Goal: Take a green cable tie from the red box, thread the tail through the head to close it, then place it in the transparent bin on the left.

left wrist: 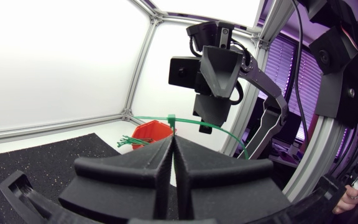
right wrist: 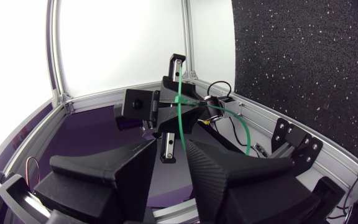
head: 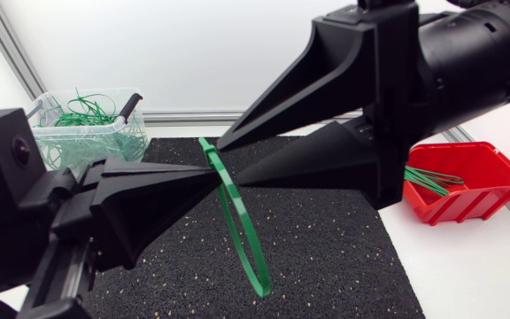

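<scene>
From above, the left black pincer (head: pixel 212 174) pinches the thin green plastic cable tie (head: pixel 242 230) tight, high over the black speckled mat (head: pixel 326 257). The right black pincer (head: pixel 228 162) is partly open beside it.

In the left wrist view, the left pincer's (left wrist: pixel 173 140) fingers press together on the cable tie (left wrist: pixel 171 118).

In the right wrist view, the cable tie (right wrist: pixel 179 106) is beyond the right pincer's (right wrist: pixel 173 142) fingertips.

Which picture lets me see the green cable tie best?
The head view: the whole green cable tie hangs as a long loop above the black mat, pinched by the left gripper. The left wrist view shows just its head and a thin arc; the right wrist view, its head and much of the loop.
</scene>
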### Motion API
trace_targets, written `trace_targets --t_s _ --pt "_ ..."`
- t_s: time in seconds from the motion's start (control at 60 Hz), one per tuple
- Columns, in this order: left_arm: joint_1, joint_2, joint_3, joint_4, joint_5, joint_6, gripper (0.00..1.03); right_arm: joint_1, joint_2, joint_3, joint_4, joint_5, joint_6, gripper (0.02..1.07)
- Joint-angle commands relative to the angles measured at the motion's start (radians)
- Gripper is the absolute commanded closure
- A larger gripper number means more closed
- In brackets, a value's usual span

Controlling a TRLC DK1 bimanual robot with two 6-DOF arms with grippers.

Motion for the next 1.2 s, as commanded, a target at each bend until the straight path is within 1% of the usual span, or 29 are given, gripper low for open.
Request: trace_targets --t_s 0.0,0.033,0.067,0.117,0.15,0.267,0.383,0.45,0.55,0.783,0.833,0.9,1.183 --pt "0.064 -0.001 -0.033 -0.003 0.072 0.014 1.00 -0.010 -0.008 0.008 -0.011 -0.002 -0.029 0.66" --pt "0.084 -0.001 -0.037 -0.006 0.100 0.014 1.00 -0.014 -0.005 0.011 -0.011 -0.002 -0.039 0.66" --pt "0.107 0.001 -0.043 -0.014 0.158 0.015 1.00 -0.017 0.001 0.014 -0.011 -0.002 -0.049 0.66" --pt "0.123 0.004 -0.044 -0.014 0.169 0.020 1.00 -0.027 0.007 0.019 -0.011 -0.002 -0.063 0.66" --pt "0.129 0.004 -0.047 -0.015 0.200 0.022 1.00 -0.042 0.018 0.026 -0.011 0.000 -0.081 0.66" --pt "0.126 -0.001 -0.046 -0.032 0.217 0.061 1.00 -0.085 0.058 0.042 -0.029 -0.002 -0.152 0.66" --pt "0.126 0.002 -0.038 -0.051 0.238 0.106 1.00 -0.143 0.167 0.109 -0.172 -0.072 -0.316 0.66" --pt "0.121 0.007 -0.037 -0.052 0.238 0.130 1.00 -0.151 0.213 0.135 -0.223 -0.082 -0.370 0.66" --pt "0.113 0.021 -0.033 -0.049 0.238 0.146 1.00 -0.137 0.249 0.150 -0.250 -0.089 -0.393 0.66" --pt "0.113 0.056 -0.026 -0.039 0.238 0.169 1.00 -0.086 0.299 0.178 -0.253 -0.095 -0.402 0.67" --pt "0.115 0.062 -0.023 -0.035 0.238 0.170 1.00 -0.082 0.305 0.181 -0.255 -0.098 -0.407 0.71" --pt "0.116 0.065 -0.020 -0.032 0.238 0.170 1.00 -0.080 0.317 0.184 -0.255 -0.098 -0.411 0.74" --pt "0.126 0.074 0.000 -0.032 0.238 0.175 1.00 -0.071 0.355 0.178 -0.290 -0.106 -0.457 0.74"
